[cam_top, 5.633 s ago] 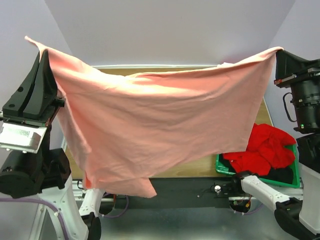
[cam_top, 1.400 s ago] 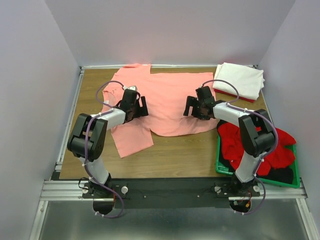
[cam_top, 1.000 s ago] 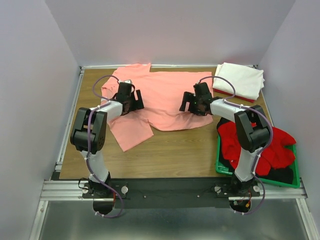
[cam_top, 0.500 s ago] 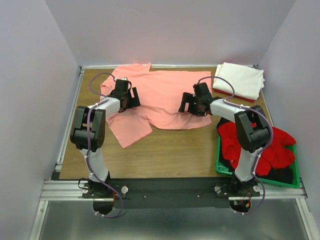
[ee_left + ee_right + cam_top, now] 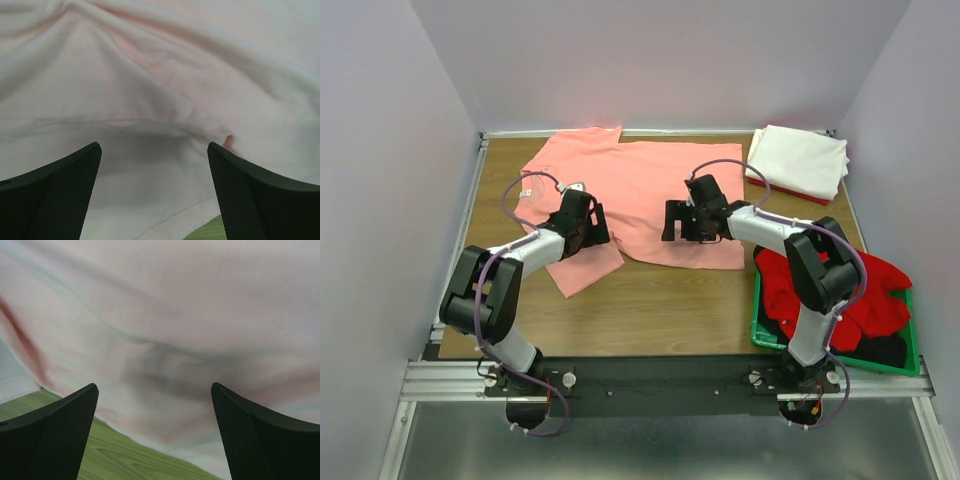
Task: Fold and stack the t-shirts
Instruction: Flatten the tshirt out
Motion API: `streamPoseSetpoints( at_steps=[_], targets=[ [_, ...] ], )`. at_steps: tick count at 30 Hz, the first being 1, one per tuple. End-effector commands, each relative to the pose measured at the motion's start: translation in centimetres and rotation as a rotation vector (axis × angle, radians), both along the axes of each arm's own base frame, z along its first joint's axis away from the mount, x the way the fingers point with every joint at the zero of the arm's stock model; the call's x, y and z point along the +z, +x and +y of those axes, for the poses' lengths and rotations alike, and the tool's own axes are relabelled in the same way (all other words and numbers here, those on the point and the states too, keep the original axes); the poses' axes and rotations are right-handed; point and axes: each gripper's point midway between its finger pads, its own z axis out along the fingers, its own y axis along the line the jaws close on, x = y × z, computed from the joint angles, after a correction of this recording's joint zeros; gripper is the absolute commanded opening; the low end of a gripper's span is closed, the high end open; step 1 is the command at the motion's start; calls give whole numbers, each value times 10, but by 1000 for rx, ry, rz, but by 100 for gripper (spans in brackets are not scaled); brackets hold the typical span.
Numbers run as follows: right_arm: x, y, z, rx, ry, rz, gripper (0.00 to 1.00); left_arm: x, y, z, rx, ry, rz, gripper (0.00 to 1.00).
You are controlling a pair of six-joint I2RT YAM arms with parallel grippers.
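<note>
1. On the pink cloth, at about 9 o'clock from the desk's [image 5: 660, 310] middle, the left hand [image 5: 152, 149] stands wide with nothing between its fingers. Half a second ago it sat higher on the shirt. It has since slid toward 6 o'clock, close to where the near sleeve [image 5: 582, 268] joins the body.
2. The right hand [image 5: 153, 387] is equally wide and empty, low over the cloth near the hem. It has shifted toward 9 o'clock, so the two hands now stand closer together.
3. The salmon-pink t-shirt [image 5: 640, 185] hung in the air between both arms a few seconds ago. It now lies spread on the desk toward 12 o'clock, with its near hem straighter than a second ago.
4. By my reading, the lay-down and release are finished and the hands are flattening the cloth. No fold has been made yet.
5. At 2 o'clock a folded white t-shirt [image 5: 798, 158] rests on the stack. At 4 o'clock the green crate [image 5: 760, 338] holds red t-shirts [image 5: 860, 290] still to be folded.
</note>
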Motion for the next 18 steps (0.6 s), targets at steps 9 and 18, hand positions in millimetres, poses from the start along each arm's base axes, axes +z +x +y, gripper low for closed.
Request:
streamPoseSetpoints(
  at_steps=[9, 18],
  targets=[
    [-41, 4, -3, -66, -58, 86, 100, -29, 18, -12, -31, -26, 44, 95],
    [-29, 23, -8, -61, -106, 10, 100, -5, 61, -7, -19, -24, -42, 95]
  ],
)
